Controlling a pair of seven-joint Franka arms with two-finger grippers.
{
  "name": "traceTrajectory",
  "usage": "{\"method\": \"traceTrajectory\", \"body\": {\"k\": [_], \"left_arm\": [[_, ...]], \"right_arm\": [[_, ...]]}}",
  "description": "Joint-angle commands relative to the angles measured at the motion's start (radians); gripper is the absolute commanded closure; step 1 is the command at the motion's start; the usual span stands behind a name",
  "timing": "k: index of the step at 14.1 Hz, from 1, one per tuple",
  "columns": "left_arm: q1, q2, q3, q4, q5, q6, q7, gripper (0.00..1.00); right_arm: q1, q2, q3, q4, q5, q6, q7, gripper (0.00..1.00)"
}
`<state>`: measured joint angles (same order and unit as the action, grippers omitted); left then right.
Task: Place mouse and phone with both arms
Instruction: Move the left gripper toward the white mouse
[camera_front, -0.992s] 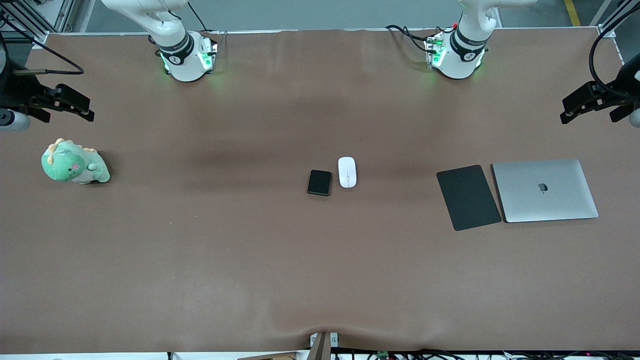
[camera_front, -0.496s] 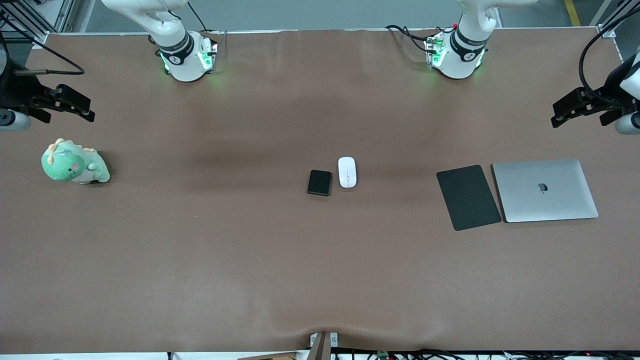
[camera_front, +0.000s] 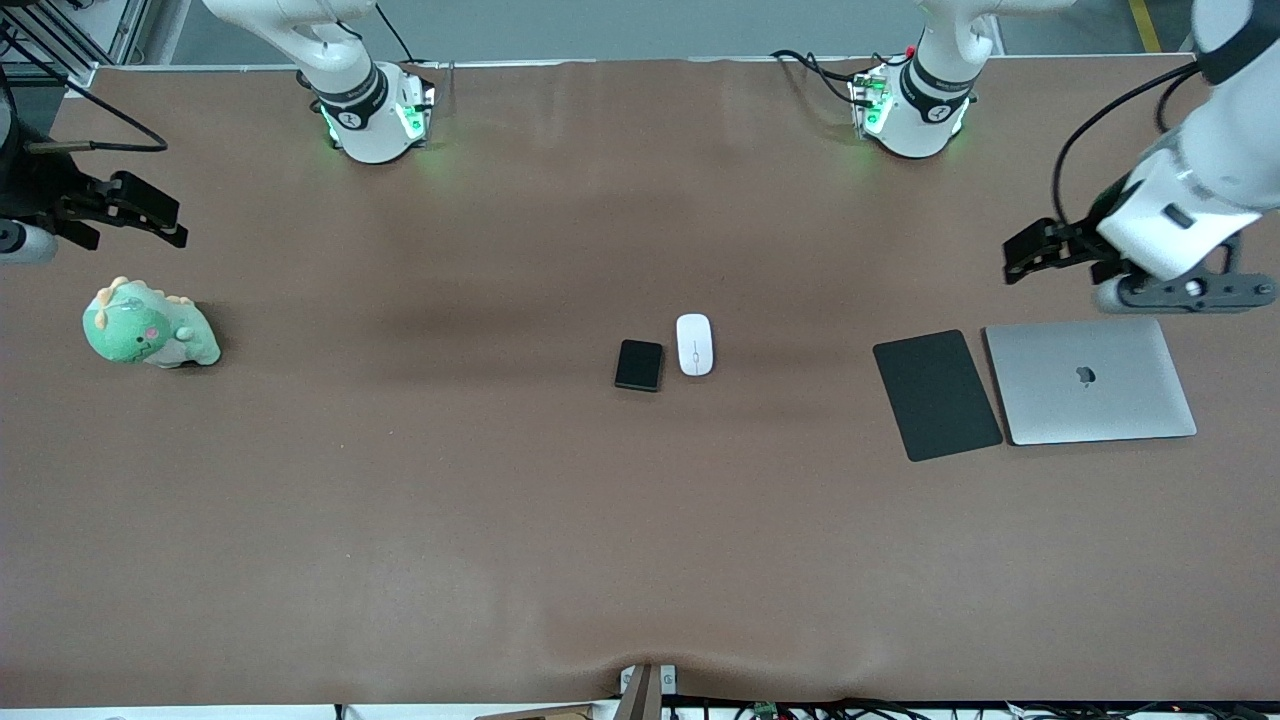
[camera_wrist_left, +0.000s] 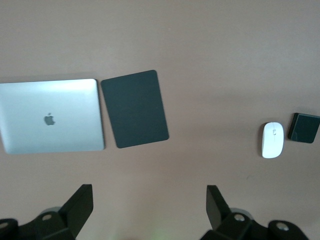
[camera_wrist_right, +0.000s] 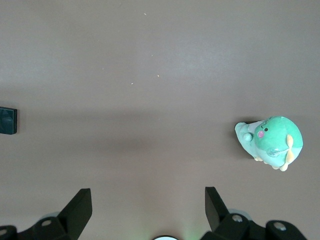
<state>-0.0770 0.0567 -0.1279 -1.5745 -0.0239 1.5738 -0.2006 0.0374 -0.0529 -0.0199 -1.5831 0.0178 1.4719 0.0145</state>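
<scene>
Since a second ago my left gripper (camera_front: 1022, 262) has swung in from the table's edge, and it now hangs over bare table toward the left arm's end, up by the corner of the laptop (camera_front: 1090, 381); nothing else has shifted. From the front camera I see the mouse (camera_front: 694, 344) and the phone (camera_front: 639, 365) lying just beside each other mid-table, the phone slightly nearer the camera and toward the right arm's end. The mouse pad (camera_front: 936, 394) sits just beside the laptop, between it and the mouse. My right gripper (camera_front: 150, 212) waits over the right arm's end of the table, above a green plush dinosaur (camera_front: 147, 327).

On my left wrist view the two fingers (camera_wrist_left: 80, 207) stand wide apart with nothing between them, and I can see the laptop (camera_wrist_left: 51, 116), mouse pad (camera_wrist_left: 134, 108), mouse (camera_wrist_left: 273, 140) and phone (camera_wrist_left: 303, 128) all on the table (camera_wrist_left: 210, 50) below.

On my right wrist view the fingers (camera_wrist_right: 80, 206) are likewise spread and empty; the dinosaur (camera_wrist_right: 270, 141) lies below, and the phone's edge (camera_wrist_right: 8, 120) just shows at the frame's border.
</scene>
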Motion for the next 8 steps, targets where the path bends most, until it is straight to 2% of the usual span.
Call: {"method": "traceTrajectory", "body": {"k": [1, 4, 8], "left_arm": [[0.002, 0.003, -0.053, -0.039, -0.008, 0.049, -0.078, 0.00], [-0.003, 0.035, -0.093, -0.042, 0.001, 0.072, -0.125, 0.00], [-0.056, 0.072, -0.096, -0.044, 0.036, 0.092, -0.204, 0.00]], "right_arm": [[-0.002, -0.005, 0.001, -0.006, 0.010, 0.007, 0.009, 0.00], [-0.002, -0.005, 0.001, -0.006, 0.010, 0.002, 0.007, 0.00], [-0.004, -0.005, 0.001, -0.005, 0.010, 0.007, 0.005, 0.00]]}}
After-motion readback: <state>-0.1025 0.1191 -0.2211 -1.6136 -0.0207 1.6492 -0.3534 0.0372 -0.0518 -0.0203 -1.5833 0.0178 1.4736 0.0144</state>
